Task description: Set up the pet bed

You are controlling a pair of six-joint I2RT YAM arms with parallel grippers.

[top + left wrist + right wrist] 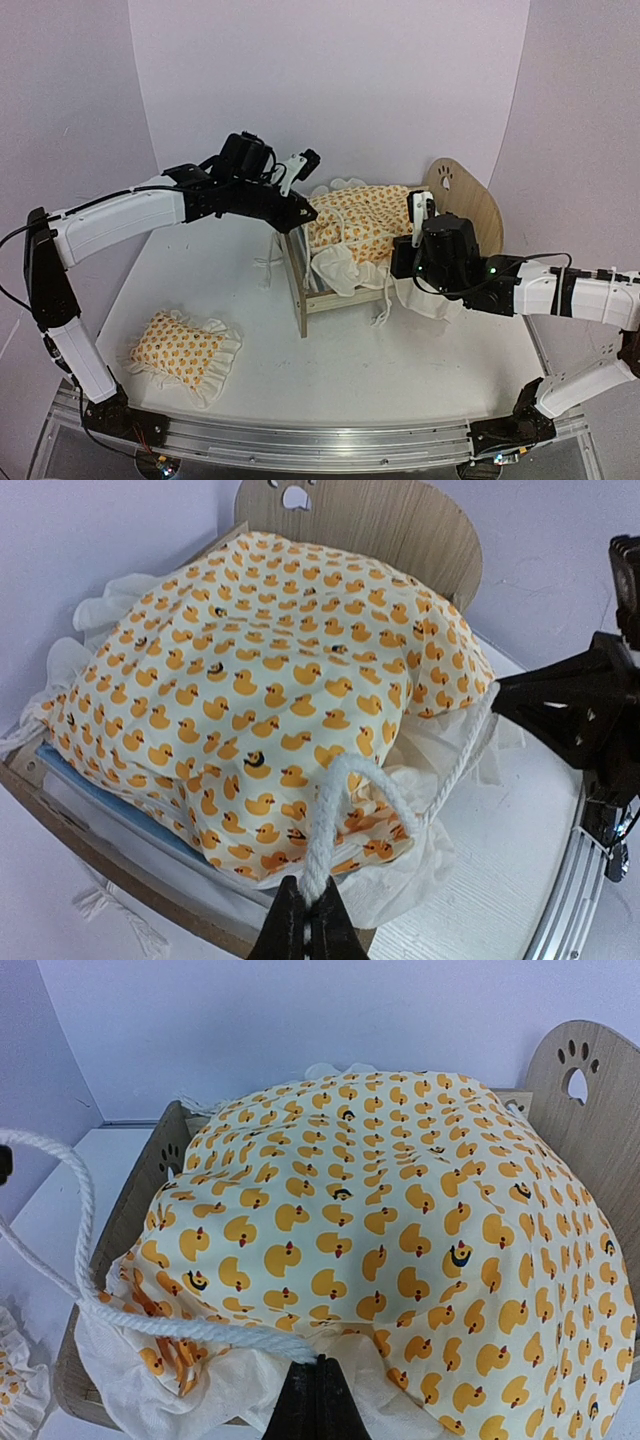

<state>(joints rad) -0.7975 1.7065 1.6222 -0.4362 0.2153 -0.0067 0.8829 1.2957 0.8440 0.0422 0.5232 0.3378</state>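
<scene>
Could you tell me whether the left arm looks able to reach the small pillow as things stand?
Probably yes for reach, not yet for picking up: the pillow lies in the open, near left, nothing around it, but the left gripper is shut on the white cord of the blanket over the bed.

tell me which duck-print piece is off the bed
The small ruffled pillow, alone on the table; the bigger duck-print blanket is heaped on the pet bed.

White shells, black joints and thin black cables make up the left arm [115, 218] and right arm [585, 292]; the left gripper [305, 905] and right gripper [320, 1378] are dark wedges.
</scene>
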